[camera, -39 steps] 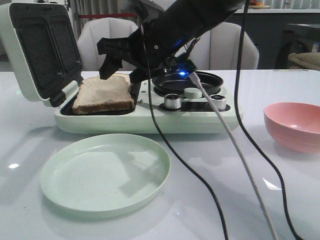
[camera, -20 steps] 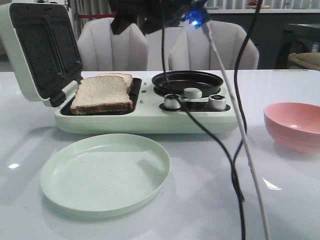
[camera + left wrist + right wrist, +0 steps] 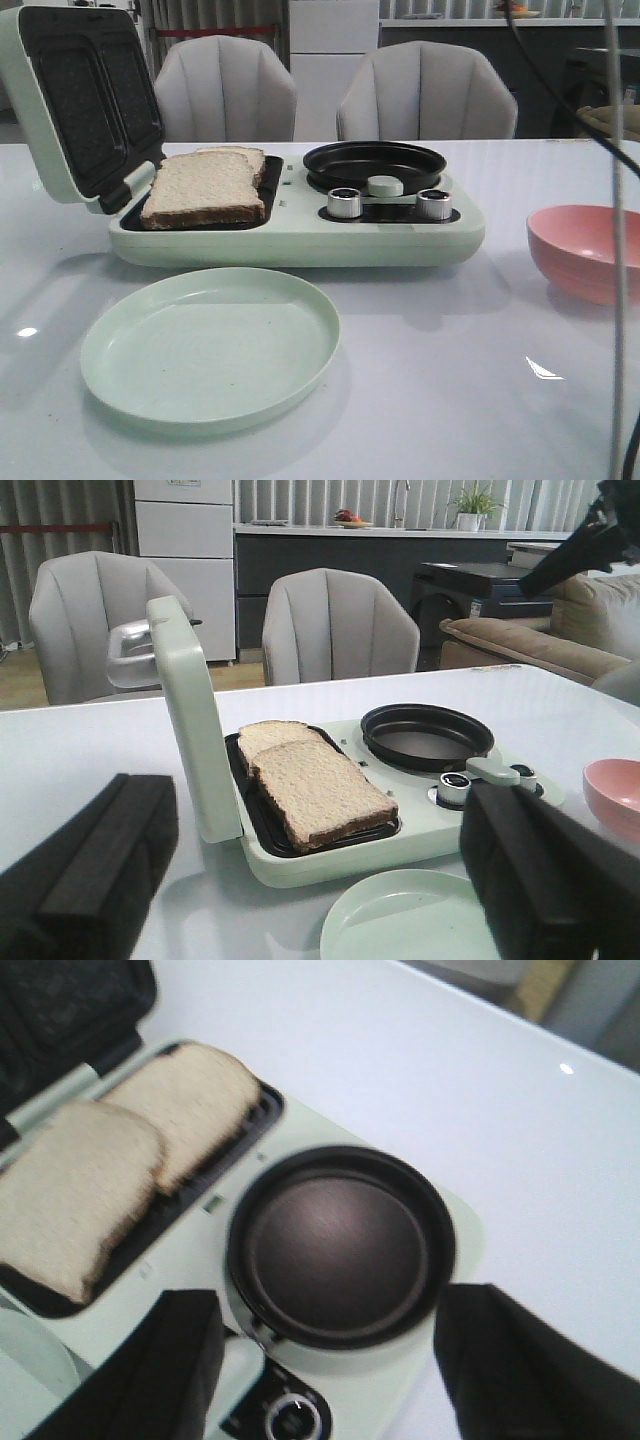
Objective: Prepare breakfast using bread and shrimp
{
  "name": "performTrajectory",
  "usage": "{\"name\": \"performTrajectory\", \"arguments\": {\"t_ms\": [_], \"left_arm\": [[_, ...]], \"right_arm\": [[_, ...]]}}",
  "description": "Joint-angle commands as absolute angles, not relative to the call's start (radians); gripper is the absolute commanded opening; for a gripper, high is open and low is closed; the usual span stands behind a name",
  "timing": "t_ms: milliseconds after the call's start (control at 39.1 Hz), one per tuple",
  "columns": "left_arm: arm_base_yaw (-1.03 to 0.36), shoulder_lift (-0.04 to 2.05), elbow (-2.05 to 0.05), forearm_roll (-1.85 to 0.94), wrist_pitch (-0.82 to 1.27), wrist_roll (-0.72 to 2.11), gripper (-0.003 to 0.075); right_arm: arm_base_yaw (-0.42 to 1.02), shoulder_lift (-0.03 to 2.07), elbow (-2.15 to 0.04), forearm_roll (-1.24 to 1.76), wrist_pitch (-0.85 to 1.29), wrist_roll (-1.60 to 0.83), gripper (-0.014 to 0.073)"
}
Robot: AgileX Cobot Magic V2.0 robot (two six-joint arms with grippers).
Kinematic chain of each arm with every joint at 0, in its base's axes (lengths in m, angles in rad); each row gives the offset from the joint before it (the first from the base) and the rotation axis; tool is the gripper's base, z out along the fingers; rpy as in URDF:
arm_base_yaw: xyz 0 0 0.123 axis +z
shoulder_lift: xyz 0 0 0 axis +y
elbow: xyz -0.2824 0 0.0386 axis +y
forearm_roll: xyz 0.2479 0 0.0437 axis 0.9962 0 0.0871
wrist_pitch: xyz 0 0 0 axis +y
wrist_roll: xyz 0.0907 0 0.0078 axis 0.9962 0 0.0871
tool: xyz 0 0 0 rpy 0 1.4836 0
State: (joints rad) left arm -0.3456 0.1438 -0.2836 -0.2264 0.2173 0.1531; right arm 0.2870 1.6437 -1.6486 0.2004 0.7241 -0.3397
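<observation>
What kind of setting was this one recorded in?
Probably a home-style kitchen and dining area, perhaps a mock-up. A breakfast maker with bread sits on a white table, padded chairs stand behind it, and a counter with a sink tap runs along the back.

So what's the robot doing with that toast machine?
Right now it isn't holding anything. Two slices of bread lie side by side in the open breakfast maker, whose lid stands up. The little black pan beside them is empty. The right tool is open, moving up and away from that pan, and the left tool is open too, further back. A green plate and a pink bowl wait on the table.
</observation>
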Motion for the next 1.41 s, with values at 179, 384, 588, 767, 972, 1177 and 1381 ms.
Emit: {"name": "performTrajectory", "arguments": {"t_ms": [179, 384, 588, 767, 972, 1177, 1381], "left_arm": [[-0.351, 0.154, -0.310, -0.238, 0.129, 0.153, 0.0618], [-0.351, 0.154, -0.310, -0.238, 0.129, 0.153, 0.0618], [-0.351, 0.154, -0.310, -0.238, 0.129, 0.153, 0.0618], [-0.351, 0.154, -0.310, -0.238, 0.129, 0.153, 0.0618], [-0.351, 0.154, -0.310, -0.238, 0.129, 0.153, 0.0618], [-0.351, 0.154, -0.310, -0.238, 0.129, 0.153, 0.0618], [-0.351, 0.154, -0.310, -0.238, 0.129, 0.153, 0.0618]], "right_arm": [[0.280, 1.488, -1.664, 0.026, 0.812, -0.074, 0.0547], [0.280, 1.310, -1.491, 0.050, 0.739, -0.034, 0.0547], [0.280, 1.088, -1.255, 0.050, 0.628, -0.030, 0.0547], [0.280, 0.896, -1.008, 0.056, 0.477, -0.030, 0.0547], [0.280, 0.672, -0.719, 0.118, 0.317, -0.030, 0.0547], [0.280, 0.400, -0.509, 0.129, 0.268, -0.031, 0.0547], [0.280, 0.163, -0.349, 0.129, 0.181, -0.031, 0.0547]]}}
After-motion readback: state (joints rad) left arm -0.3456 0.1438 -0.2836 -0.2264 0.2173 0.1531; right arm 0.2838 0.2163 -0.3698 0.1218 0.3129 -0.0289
